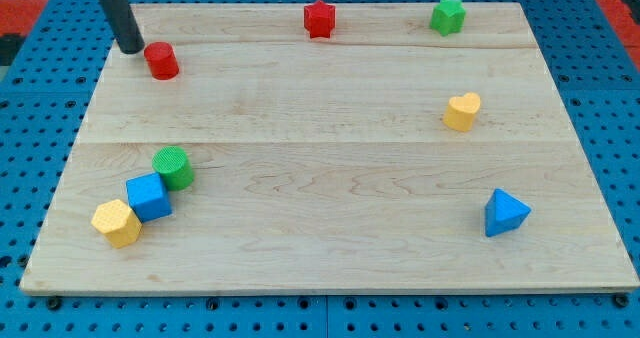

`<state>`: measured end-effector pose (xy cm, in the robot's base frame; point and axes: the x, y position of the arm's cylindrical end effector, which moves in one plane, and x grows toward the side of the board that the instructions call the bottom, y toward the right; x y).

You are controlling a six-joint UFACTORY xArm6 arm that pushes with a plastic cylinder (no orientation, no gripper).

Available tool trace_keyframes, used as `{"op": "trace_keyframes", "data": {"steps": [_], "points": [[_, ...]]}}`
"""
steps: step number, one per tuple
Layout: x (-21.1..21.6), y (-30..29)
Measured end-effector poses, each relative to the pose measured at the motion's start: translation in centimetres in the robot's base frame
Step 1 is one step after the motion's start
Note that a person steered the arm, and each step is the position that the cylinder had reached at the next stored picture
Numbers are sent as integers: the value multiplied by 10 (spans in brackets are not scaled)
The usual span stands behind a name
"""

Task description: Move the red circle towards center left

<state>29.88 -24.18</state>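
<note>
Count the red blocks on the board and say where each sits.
2. The red circle is at the view's top left, just right of my tip. The red star is at top centre. None seems hidden.

The rod enters from the view's top edge, near the upper left corner, and slants down toward the view's right. It is dark, straight and round, and looks the same thickness along the whole stretch that shows. Only this lower stretch is in sight; the arm above it lies outside the picture. My tip is the rod's lowest point and sits low in the upper left part of the view. The end looks blunt and dark, with a faint sheen running along the rod's side.
</note>
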Motion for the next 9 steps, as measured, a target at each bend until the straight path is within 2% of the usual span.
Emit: {"op": "trace_keyframes", "data": {"steps": [1,3,4,5,6,7,8,9], "points": [[40,3],[-23,-53],[-29,23],[16,76],[44,65],[10,69],[26,31],[81,82]]}}
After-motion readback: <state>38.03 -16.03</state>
